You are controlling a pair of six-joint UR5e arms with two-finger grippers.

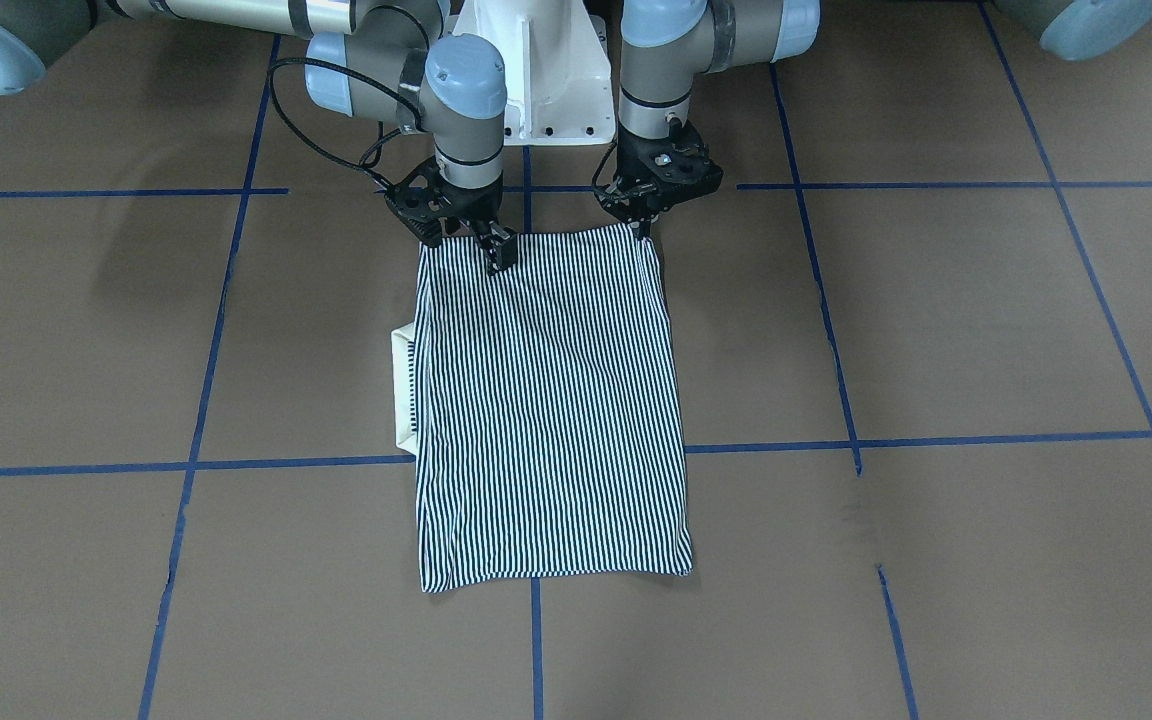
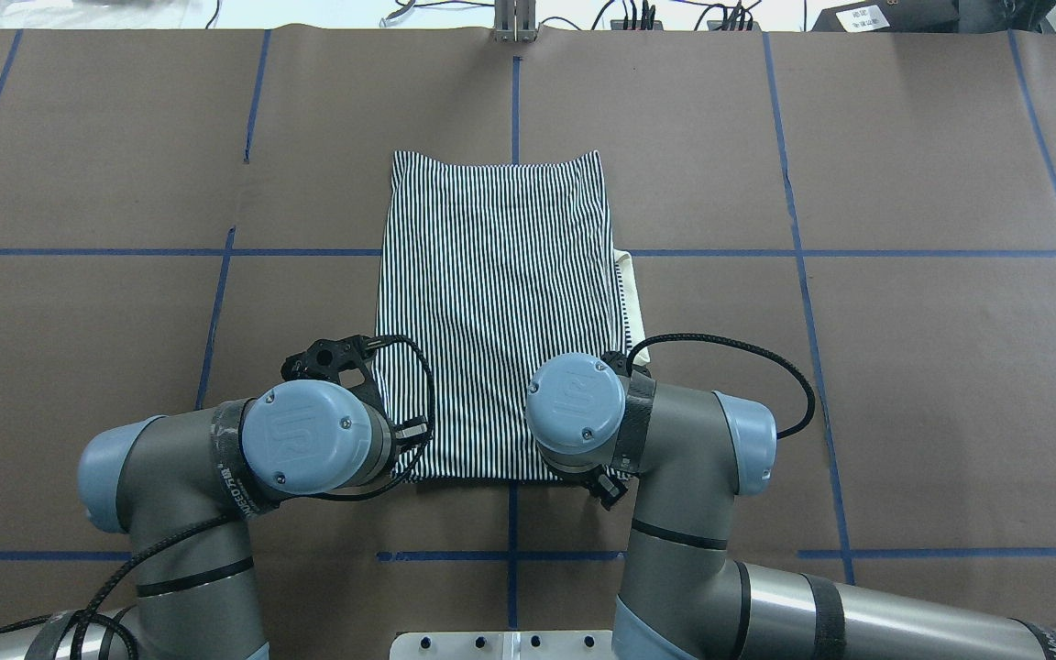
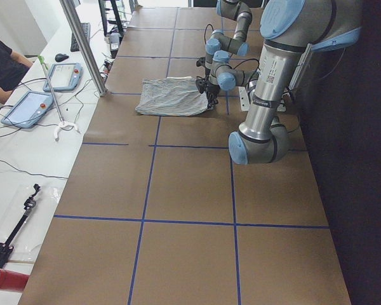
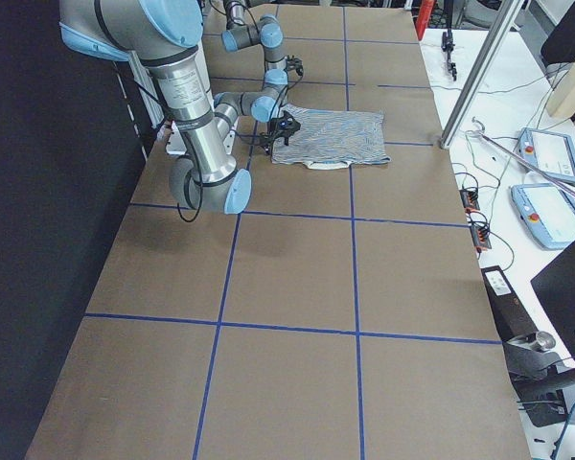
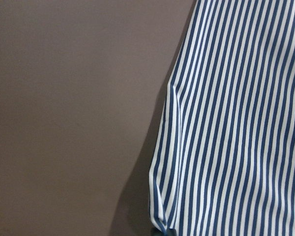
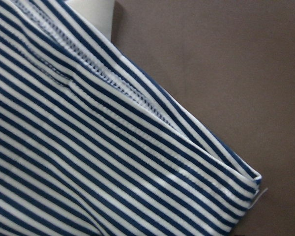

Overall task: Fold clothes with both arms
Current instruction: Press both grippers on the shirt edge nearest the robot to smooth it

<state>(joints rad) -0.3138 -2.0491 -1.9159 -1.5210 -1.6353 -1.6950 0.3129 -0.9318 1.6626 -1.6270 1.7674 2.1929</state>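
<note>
The striped polo shirt (image 1: 546,400) lies folded into a flat rectangle in the middle of the brown table, and it also shows in the overhead view (image 2: 500,302). Its cream collar (image 1: 402,385) sticks out on my right side. My left gripper (image 1: 645,228) points down at the shirt's near left corner, with its fingers together on the cloth. My right gripper (image 1: 464,245) is at the near right corner with its fingers spread, one finger (image 1: 499,252) resting on the stripes. The left wrist view shows the shirt's edge (image 5: 236,123). The right wrist view shows its hemmed corner (image 6: 88,147). Only the left one shows fingertips.
The white pedestal base (image 1: 546,80) stands just behind the shirt's near edge. Blue tape lines (image 1: 536,640) grid the table. Beyond the far edge are an aluminium post (image 3: 82,44), teach pendants (image 3: 25,108), cables and a seated person (image 3: 0,63).
</note>
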